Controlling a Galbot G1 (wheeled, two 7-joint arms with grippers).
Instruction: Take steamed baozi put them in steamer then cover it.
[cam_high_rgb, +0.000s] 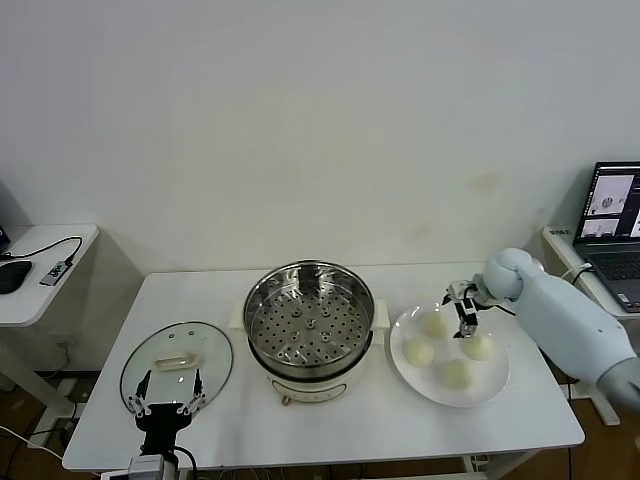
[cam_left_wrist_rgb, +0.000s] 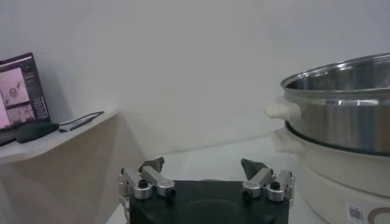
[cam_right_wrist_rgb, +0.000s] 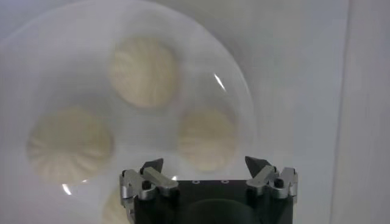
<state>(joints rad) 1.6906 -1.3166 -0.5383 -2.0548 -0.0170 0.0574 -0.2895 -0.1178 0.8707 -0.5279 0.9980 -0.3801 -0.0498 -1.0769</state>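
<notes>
While four baozi (cam_high_rgb: 419, 352) are left on plate (cam_high_rgb: 497, 385) nr counter (cam_high_rgb: 330, 420) right edge, right tool (cam_high_rgb: 464, 322) held spread just above them, steamer (cam_high_rgb: 310, 325) uncovered mid-counter w/ bare room in front, cover (cam_high_rgb: 176, 362) laid flat by left edge, left tool (cam_high_rgb: 166, 392) spread at its near rim.

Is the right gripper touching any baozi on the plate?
Apart. The right wrist view shows the open right gripper above the baozi, nothing between its fingertips.

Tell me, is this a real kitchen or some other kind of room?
Probably a robot test room, not a kitchen. The steamer and plate of baozi sit on a plain white table against a bare wall, with a laptop on a side desk.
</notes>
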